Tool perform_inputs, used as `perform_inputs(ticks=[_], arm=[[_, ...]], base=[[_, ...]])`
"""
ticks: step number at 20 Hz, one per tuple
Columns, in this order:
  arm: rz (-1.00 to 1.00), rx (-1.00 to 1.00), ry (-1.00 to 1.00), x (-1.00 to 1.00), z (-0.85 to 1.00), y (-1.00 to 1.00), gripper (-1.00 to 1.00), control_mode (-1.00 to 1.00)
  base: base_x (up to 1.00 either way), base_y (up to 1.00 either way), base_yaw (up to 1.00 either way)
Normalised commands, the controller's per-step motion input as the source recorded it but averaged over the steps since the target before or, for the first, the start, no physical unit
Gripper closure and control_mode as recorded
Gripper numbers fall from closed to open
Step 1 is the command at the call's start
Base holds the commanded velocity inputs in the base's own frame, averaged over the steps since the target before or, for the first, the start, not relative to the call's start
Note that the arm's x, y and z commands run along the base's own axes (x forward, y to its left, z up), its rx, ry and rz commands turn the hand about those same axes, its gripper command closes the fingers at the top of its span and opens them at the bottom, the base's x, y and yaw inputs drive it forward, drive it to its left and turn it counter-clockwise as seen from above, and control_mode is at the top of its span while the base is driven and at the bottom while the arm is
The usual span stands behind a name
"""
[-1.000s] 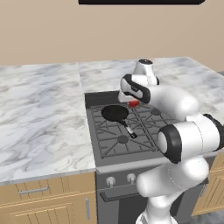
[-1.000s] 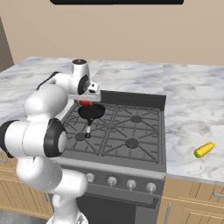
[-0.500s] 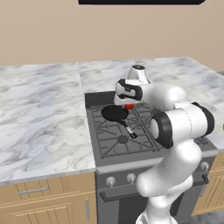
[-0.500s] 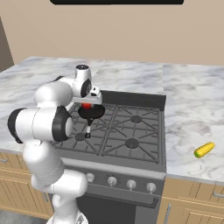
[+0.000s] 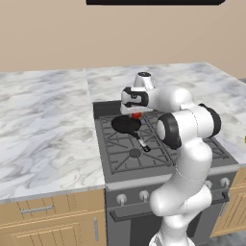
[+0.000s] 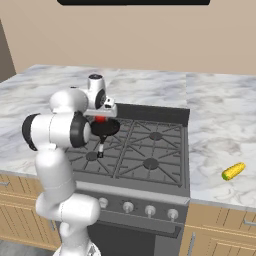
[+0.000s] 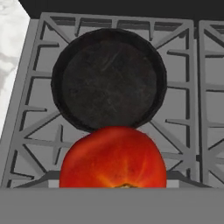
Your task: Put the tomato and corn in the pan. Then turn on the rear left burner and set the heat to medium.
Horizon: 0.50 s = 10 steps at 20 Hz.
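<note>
Your tomato [image 7: 113, 157] sits in the pincer [image 5: 136, 115], clamped between the jaws and held in the air just above the near rim of the pan [image 7: 109, 78]. The pan rests empty on the grate over the rear left burner [image 5: 126, 126], its handle pointing toward the stove front. The corn [image 6: 233, 171] lies well apart on the marble counter [image 6: 220, 145], right of the stove [image 6: 145, 160].

bright red tomato [image 7: 113, 157] with an orange-yellow patch low on it, matte black pan [image 7: 109, 79], dark grey stove grates [image 6: 145, 150], white-grey marble counter [image 5: 43, 120], yellow corn [image 6: 233, 171] with a greenish tip, tan wall
</note>
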Motion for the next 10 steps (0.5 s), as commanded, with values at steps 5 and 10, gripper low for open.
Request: perform_inputs(ticks=[5,10], arm=[[0.0,0.0,0.0,0.47,-0.14,0.03,1.0,-1.0],[0.0,0.0,0.0,0.17,-0.29,0.0,1.0,-1.0]], base=[[0.0,0.0,0.0],[0.0,0.0,0.0]])
